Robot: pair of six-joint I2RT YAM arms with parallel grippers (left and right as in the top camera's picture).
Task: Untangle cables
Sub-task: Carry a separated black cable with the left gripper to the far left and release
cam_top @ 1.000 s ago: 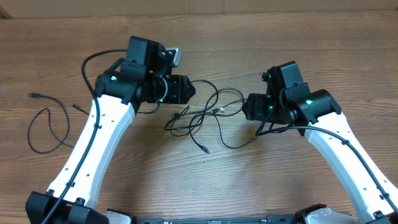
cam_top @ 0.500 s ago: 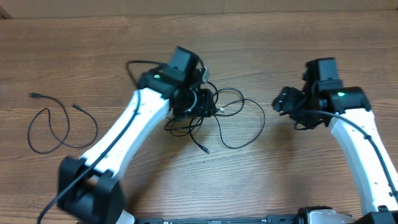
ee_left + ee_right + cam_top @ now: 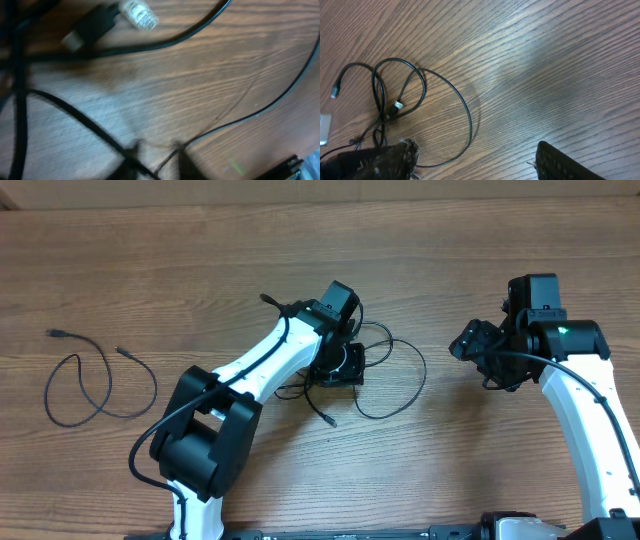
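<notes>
Left gripper (image 3: 338,368) is down in the tangle of cables (image 3: 395,100) at the middle of the table (image 3: 500,240). Its wrist view is blurred, so we cannot tell whether it grips a strand. Right gripper (image 3: 465,342) is spread wide and empty, well off to the tangle's right, with the outer loop (image 3: 424,370) bulging toward it. Left arm is nearer.

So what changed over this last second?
The left gripper swung from the upper left down onto the tangled thin black cables; whether it gripped one is unclear. The right gripper, open, pulled back rightward. The separate looped black cable at left stayed put.
</notes>
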